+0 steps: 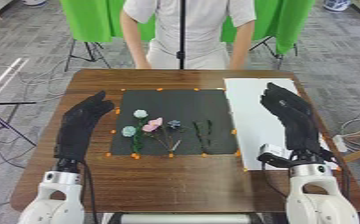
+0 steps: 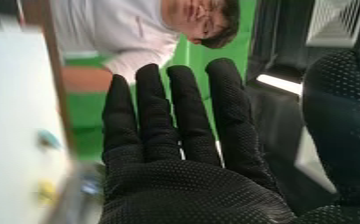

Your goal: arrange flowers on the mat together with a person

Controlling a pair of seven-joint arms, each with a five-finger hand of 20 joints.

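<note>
Spreads across the head view as a brown wooden table [image 1: 159, 187], from just above the middle of the frame down to near the bottom edge. Looks narrower at the far end, wider at the near end, with grain and a soft sheen in the lower part. Carries a dark, rectangular mat [image 1: 214, 99] laid flat around the centre of the frame, a little to the left. Bears small orange markers [image 1: 136, 156] around the mat's edges. Holds a flat white sheet [image 1: 247, 100] too, right of centre, just beside the mat.
</note>
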